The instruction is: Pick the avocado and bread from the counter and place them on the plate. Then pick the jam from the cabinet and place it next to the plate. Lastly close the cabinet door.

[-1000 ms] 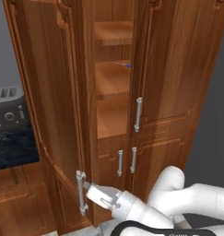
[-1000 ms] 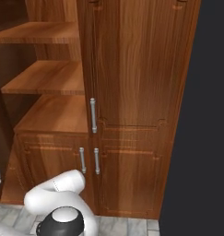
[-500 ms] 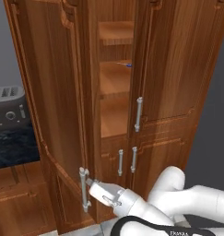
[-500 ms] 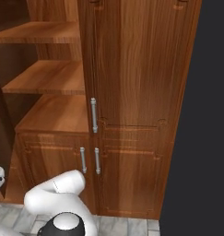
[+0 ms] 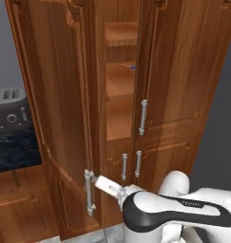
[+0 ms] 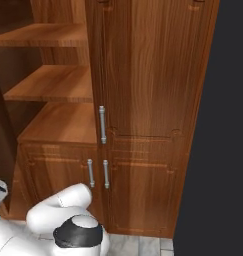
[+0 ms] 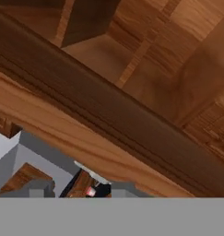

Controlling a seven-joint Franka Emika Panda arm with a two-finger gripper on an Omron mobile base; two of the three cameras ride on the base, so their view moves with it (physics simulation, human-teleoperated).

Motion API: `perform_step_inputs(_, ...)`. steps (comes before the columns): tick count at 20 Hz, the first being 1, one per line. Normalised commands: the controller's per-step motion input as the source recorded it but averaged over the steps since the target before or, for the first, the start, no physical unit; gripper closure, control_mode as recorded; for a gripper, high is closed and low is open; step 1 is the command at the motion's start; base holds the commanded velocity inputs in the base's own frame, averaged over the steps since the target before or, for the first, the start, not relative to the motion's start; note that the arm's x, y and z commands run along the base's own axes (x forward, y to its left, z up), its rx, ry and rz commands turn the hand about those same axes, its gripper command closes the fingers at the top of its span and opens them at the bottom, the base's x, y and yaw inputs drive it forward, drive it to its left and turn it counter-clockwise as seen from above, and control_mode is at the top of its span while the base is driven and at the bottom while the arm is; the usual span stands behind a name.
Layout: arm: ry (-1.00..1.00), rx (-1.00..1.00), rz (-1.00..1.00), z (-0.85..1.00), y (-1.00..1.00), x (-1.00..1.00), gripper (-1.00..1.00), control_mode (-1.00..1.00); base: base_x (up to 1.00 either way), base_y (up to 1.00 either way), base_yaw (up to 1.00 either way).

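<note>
From the left base, the gripper (image 5: 95,182), open at the silver handle (image 5: 89,192), has swung the cabinet door (image 5: 55,109) nearer shut; from the right base the shelves (image 6: 53,82) remain exposed; the hand camera skims the door's edge (image 7: 113,120), so closing continues.

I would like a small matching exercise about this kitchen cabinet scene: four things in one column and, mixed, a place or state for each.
Things:
1. cabinet door
2. tool
3. toaster
4. two small lower doors

Places or states:
A. shut, below the shelves
B. on the black counter, far left
C. swung partly open
D. at the tall door's bar handle

Pairs: 1-C, 2-D, 3-B, 4-A
</note>
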Motion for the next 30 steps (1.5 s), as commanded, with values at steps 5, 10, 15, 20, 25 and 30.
perform_step_inputs(5,0.42,0.00,-0.33,0.07,-0.60,1.00,-1.00,-1.00,0.00,0.00,0.00)
perform_step_inputs(10,0.32,0.00,-0.35,0.00,-0.64,1.00,-1.00,-1.00,0.00,0.00,0.00)
perform_step_inputs(15,0.20,-0.02,-0.44,0.00,-0.44,1.00,-1.00,-1.00,0.00,0.00,0.00)
perform_step_inputs(20,0.17,-0.08,-0.47,0.00,-0.30,1.00,-1.00,-1.00,0.00,0.00,0.00)
perform_step_inputs(25,0.16,-0.29,-0.54,0.00,-0.01,1.00,-1.00,-1.00,0.00,0.00,0.00)
perform_step_inputs(30,0.19,-0.45,-0.59,0.00,0.24,1.00,-1.00,-1.00,0.00,0.00,0.00)
